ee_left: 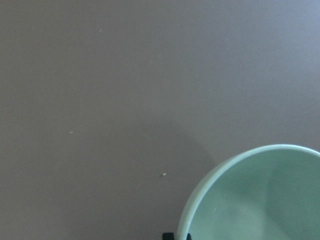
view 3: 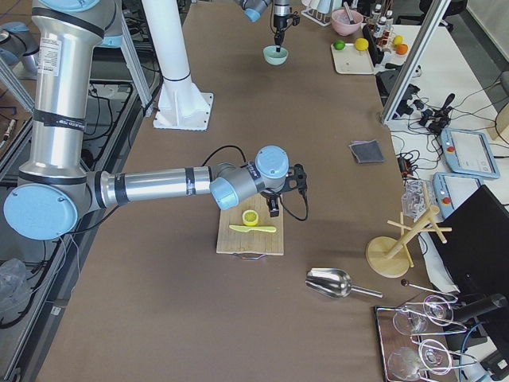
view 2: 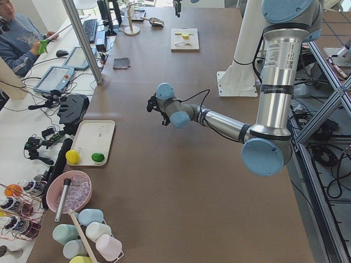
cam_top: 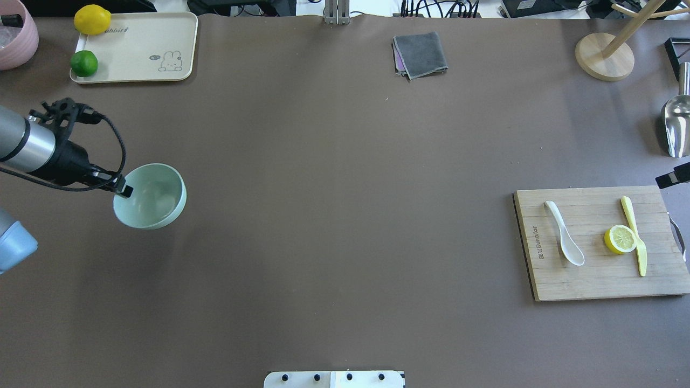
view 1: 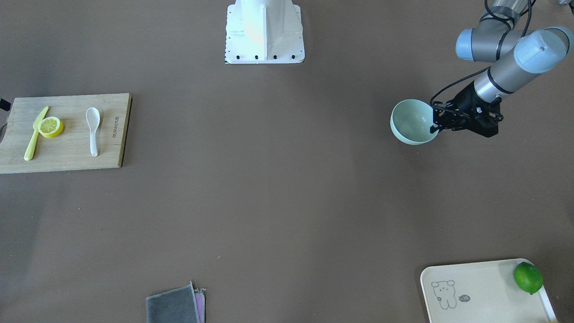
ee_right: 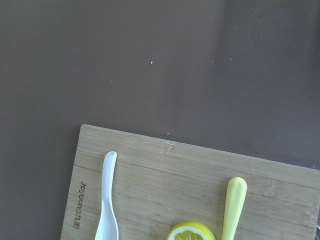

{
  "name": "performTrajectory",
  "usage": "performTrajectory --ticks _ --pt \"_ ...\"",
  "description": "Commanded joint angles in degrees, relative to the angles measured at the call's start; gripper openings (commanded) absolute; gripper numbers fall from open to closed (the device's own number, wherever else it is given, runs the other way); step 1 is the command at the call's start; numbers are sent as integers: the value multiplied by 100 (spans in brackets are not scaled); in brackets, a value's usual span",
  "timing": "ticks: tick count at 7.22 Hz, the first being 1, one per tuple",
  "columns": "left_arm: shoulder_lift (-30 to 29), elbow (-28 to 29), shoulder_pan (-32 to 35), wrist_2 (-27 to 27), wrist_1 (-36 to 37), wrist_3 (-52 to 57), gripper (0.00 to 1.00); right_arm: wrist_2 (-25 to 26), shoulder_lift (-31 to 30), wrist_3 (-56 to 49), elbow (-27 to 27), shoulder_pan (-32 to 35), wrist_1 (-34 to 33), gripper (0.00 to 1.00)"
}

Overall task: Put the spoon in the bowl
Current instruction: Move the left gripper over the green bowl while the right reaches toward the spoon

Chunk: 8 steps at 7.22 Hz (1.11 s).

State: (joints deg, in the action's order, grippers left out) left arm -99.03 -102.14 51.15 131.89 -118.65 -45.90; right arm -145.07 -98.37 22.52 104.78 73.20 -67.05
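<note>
Overhead exterior: perhaps "Joyoung" beside spoon (cam_top: pixel 562 233)

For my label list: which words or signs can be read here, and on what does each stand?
"abbit": on the cream tray, beside the lemon; its start is hidden.
Burned-in word on the cutting board: too blurred to read surely.
Speech bubble by the tray's animal drawing: too small.

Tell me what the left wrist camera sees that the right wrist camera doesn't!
Only the left wrist camera shows the mint-green bowl, at its bottom right corner. Only the right wrist camera shows the wooden cutting board with the white spoon, a lemon slice and the yellow-green knife on it. Both show the brown table.
</note>
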Motion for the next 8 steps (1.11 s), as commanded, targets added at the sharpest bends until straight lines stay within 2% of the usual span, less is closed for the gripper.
performTrajectory --ticks 1,2,4,5,7,8 --pt "-1089 36 -497 -223 640 -900 0 766 422 1231 25 -889 16 98" --pt "-1544 306 -823 -808 790 -955 0 996 493 1568 42 -1312 68 98" --pt "-2239 981 -1298 -1260 826 -1261 0 1155 511 1598 16 -1640 201 98" --pt "-2609 1264 -1648 -1732 818 -1533 0 1313 581 1659 -2 -1842 201 98" --pt "-3085 1687 -1932 -1947 817 -1894 0 1454 669 1765 -54 -2080 201 98" --pt "-3139 1697 -1933 -1947 817 -1896 0 1473 731 1774 -54 -2099 201 98"
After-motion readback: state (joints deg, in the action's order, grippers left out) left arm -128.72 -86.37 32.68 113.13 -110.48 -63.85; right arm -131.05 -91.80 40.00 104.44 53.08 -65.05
